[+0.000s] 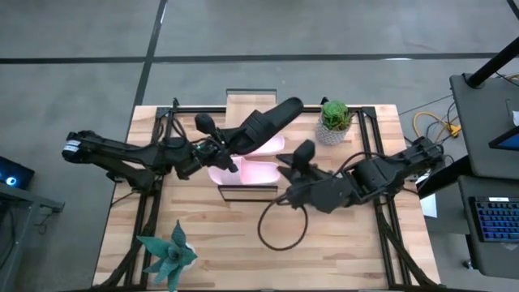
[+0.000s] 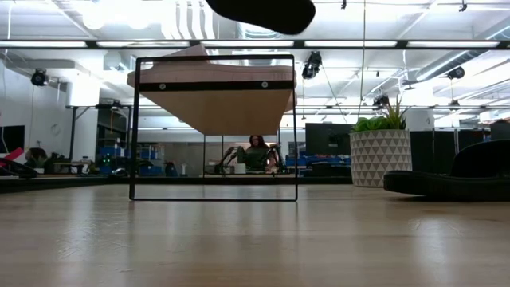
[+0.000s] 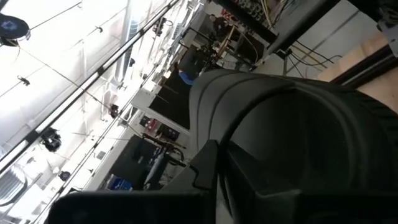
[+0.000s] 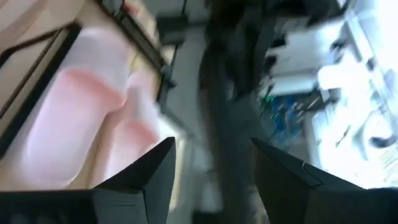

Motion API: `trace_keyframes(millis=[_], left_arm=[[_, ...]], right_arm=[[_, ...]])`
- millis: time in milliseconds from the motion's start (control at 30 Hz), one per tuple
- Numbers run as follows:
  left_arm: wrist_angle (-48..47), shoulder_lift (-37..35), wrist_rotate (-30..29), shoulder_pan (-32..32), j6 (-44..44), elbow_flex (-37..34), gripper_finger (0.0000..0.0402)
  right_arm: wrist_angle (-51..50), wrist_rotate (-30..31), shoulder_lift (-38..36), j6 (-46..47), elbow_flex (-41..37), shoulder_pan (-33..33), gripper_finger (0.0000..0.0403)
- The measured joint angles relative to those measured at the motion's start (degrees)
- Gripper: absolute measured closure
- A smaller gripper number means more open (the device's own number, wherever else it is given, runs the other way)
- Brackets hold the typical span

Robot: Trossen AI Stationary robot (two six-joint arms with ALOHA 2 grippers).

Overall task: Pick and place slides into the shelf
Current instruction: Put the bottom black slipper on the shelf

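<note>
While the left gripper (image 1: 217, 151) is clamped on a black slide (image 1: 268, 122) and holds it in the air over the shelf (image 1: 243, 103), the slide slants from the gripper toward two o'clock, its far end reaching near the potted plant (image 1: 334, 120). On the shelf's plank lie the two light pink slides (image 1: 251, 166) side by side (the black one overlaps them from above), and the right gripper (image 1: 293, 162) sits just beside them at their three o'clock with its fingers (image 4: 146, 180) apart and nothing between them. A second black slide (image 2: 458, 177) rests on the tabletop (image 1: 211, 235) beside the plant's pot (image 2: 380, 157) in the low view.
</note>
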Motion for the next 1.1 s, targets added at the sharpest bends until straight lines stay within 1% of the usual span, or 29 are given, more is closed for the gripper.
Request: trace_keyframes(millis=[67, 133, 200, 300, 500, 767, 1100], left_arm=[[0.4, 0.8, 0.1, 0.0, 0.0, 0.4, 0.0402], [0.2, 1.2, 0.2, 0.0, 0.0, 0.9, 0.0402], [0.5, 1.8, 0.2, 0.0, 0.0, 1.2, 0.0402], [0.2, 2.1, 0.3, 0.0, -0.2, 1.6, 0.0402], [4.7, 2.7, 0.6, 0.0, -0.2, 2.2, 0.0402], [6.6, 4.9, 1.9, 0.0, 0.0, 2.3, 0.0402], [6.6, 9.9, 2.7, -0.1, 0.4, 7.6, 0.0402]], right_arm=[[4.6, -3.2, 0.4, -5.3, 0.0, -0.7, 0.0215], [7.6, -7.4, 0.7, -8.4, 0.0, -1.7, 0.0218], [8.4, -10.2, 0.8, -9.8, 0.0, -2.8, 0.0220], [8.9, -12.5, 0.8, -9.9, -0.2, -4.2, 0.0223], [9.2, -14.0, 0.9, -10.3, -0.8, -6.5, 0.0220], [11.0, -14.2, 0.9, -13.7, -1.9, -7.9, 0.0222], [11.8, -14.3, 0.9, -13.7, -2.3, -9.8, 0.0225]])
